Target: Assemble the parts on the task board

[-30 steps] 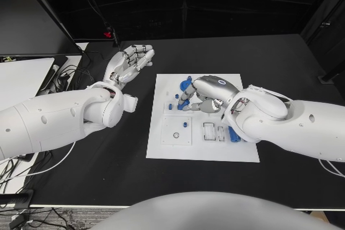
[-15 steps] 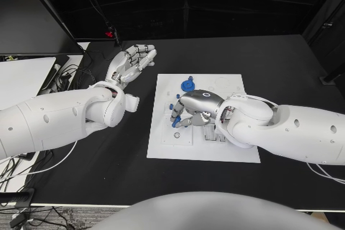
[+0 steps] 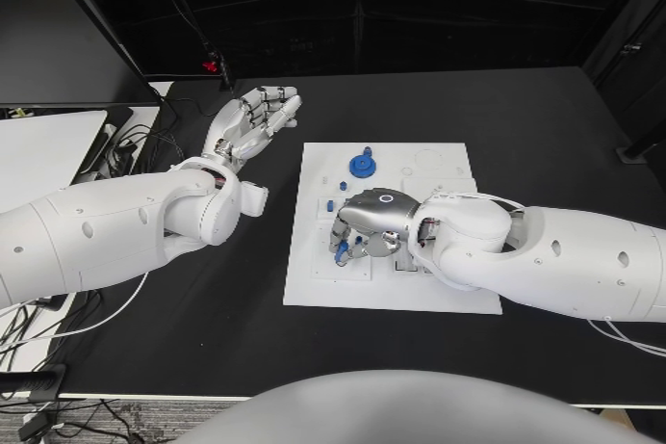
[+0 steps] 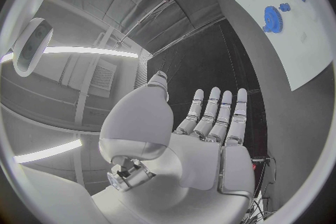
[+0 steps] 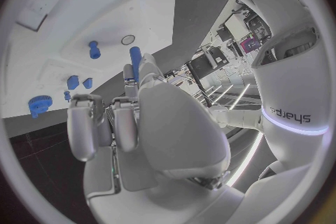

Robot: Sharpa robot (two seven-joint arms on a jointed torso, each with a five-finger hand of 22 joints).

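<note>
Holding one blue peg [image 5: 134, 59], right hand [image 3: 372, 222] overhangs the task board [image 3: 313, 285]; left hand [image 3: 253, 119] spread.

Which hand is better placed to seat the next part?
Right. The right hand hangs over the white task board holding a blue peg; the left hand lies open off the board.

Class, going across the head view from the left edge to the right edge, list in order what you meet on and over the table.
Left hand → left edge of the task board → right hand, holding a blue peg over the board → right arm.
</note>
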